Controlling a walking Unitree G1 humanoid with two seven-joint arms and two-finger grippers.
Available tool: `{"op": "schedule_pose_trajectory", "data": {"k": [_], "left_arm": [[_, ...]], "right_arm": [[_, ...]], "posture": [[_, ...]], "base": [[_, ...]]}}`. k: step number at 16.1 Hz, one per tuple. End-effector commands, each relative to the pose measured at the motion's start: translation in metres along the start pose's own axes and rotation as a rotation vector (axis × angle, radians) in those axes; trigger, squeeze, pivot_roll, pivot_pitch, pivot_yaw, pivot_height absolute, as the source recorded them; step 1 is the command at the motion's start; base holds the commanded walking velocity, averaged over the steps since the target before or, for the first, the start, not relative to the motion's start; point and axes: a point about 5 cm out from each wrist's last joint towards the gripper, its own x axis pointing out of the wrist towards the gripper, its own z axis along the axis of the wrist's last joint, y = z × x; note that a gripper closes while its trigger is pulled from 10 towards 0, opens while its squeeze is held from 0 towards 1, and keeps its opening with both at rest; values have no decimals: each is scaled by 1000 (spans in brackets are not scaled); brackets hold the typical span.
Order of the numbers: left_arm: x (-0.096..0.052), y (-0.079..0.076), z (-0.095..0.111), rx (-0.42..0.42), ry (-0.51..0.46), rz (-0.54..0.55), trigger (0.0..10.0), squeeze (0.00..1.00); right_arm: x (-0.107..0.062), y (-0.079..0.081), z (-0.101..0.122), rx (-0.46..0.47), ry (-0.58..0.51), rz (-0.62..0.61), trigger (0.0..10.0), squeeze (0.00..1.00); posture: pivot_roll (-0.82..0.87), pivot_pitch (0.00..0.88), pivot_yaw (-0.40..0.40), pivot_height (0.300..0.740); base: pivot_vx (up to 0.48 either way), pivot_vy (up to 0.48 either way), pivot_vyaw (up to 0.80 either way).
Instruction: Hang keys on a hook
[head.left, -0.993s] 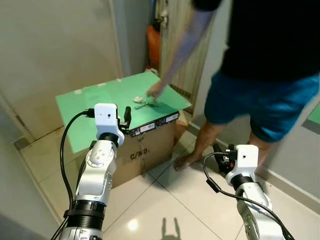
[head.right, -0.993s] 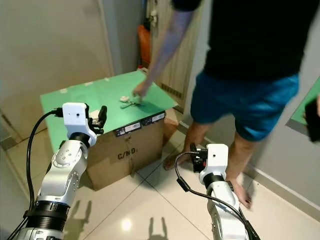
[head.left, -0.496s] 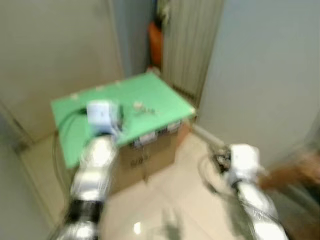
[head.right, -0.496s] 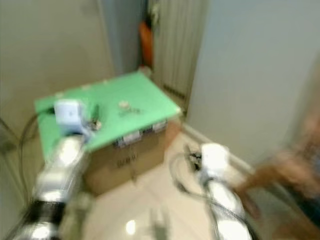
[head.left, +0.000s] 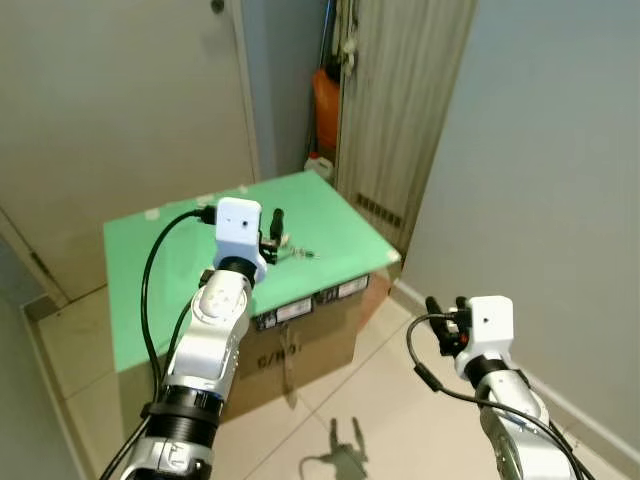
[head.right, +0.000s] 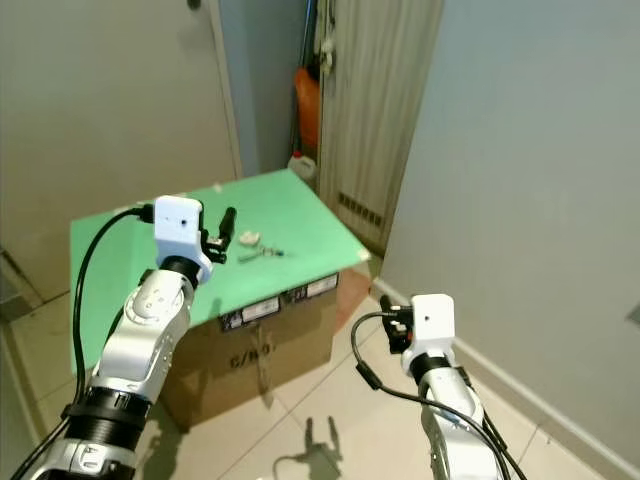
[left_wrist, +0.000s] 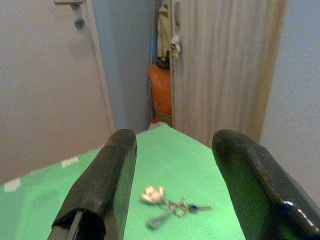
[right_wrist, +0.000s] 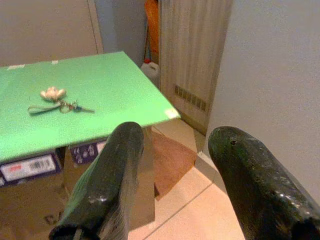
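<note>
Keys (left_wrist: 170, 206) lay flat on green board (head.left: 180, 270) topping cardboard box (head.left: 300, 340), pale charm beside ring. My left gripper (left_wrist: 172, 190) hung above board short of keys, fingers spread, holding nothing. My right gripper (right_wrist: 172, 175) hung higher than board, right of box, spread, empty. Risk, as judged: thin keys flat on slick board could skid or slip from fingertips; no hook identified. Change: person reaching to keys a second earlier was gone; camera view had shifted.
</note>
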Motion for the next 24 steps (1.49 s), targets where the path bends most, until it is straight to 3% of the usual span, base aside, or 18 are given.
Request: {"op": "schedule_pose_trajectory", "data": {"k": [1, 11, 14, 15, 17, 21, 24], "left_arm": [[0, 10, 1, 6, 4, 25, 10000, 0], [-1, 5, -3, 4, 17, 12, 10000, 0], [4, 3, -2, 12, 34, -6, 10000, 0], [16, 4, -3, -4, 78, -28, 10000, 0], [26, 10, -7, -8, 111, -18, 10000, 0], [38, 27, -22, 7, 235, 33, 10000, 0], [39, 32, -32, -8, 296, 55, 10000, 0]], "right_arm": [[5, 11, 5, 6, -18, 33, 10000, 0], [8, 7, 7, 4, -12, 27, 10000, 0], [9, 7, 7, 2, -9, 29, 10000, 0], [11, 8, 8, 0, -8, 33, 10000, 0], [12, 11, 10, 0, -14, 36, 10000, 0], [11, 14, 26, -14, -62, 49, 10000, 0], [5, 10, 24, -22, -56, 36, 10000, 0]], "posture": [[-11, 0, 8, 740], [-15, 0, 0, 740], [-15, 0, -2, 740], [-13, 0, -5, 740], [-23, 0, -3, 740], [-59, 4, 12, 740], [-80, 14, 15, 740]], "base": [[480, 0, 0], [480, 0, 0], [0, 0, 0], [0, 0, 0], [0, 0, 0], [0, 0, 0], [0, 0, 0]]}}
